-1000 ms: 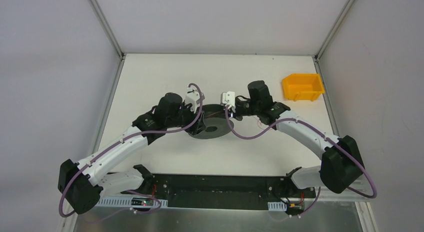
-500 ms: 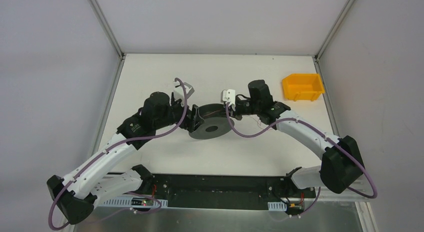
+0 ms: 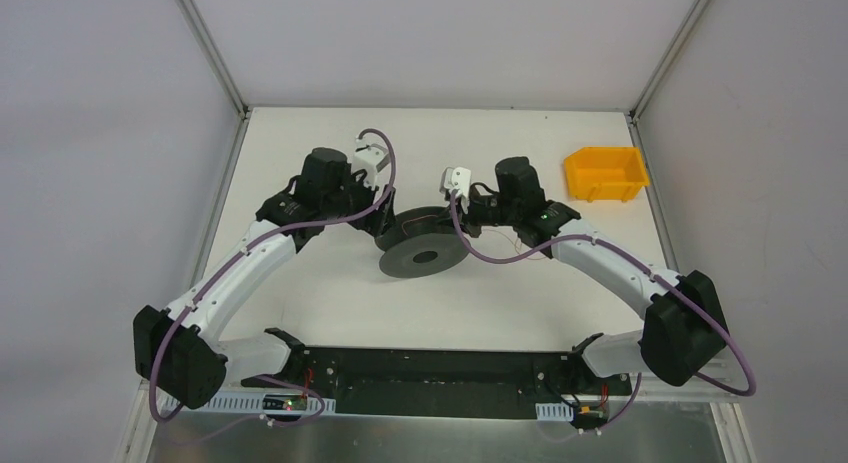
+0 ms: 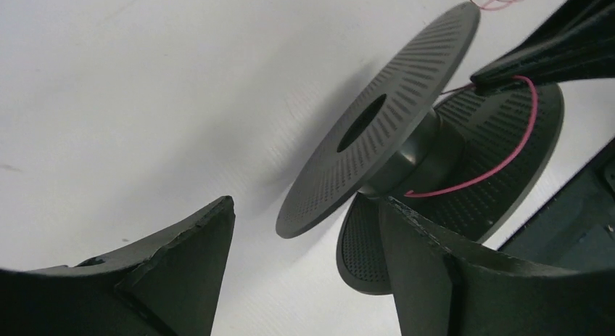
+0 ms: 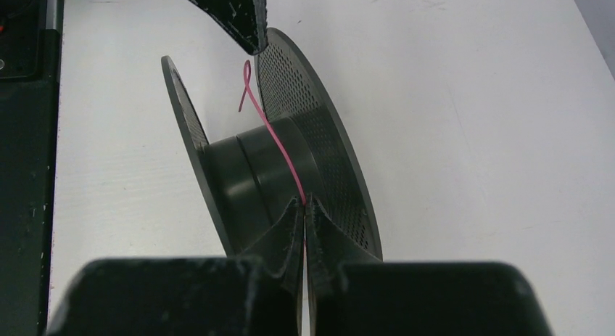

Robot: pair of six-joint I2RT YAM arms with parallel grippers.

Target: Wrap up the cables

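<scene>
Pink wire (image 5: 279, 151) pinched in the right claw (image 5: 305, 220), low centre.
A tug could slip it off the black spool (image 4: 377, 125); left claw (image 4: 304, 205) gapes wide.

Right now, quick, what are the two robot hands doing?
Left gripper: open, holding nothing.
Right gripper: shut on the thin pink wire.

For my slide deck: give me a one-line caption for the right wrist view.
Right hand shut on a thin pink wire draped over the core of the black spool.
</scene>
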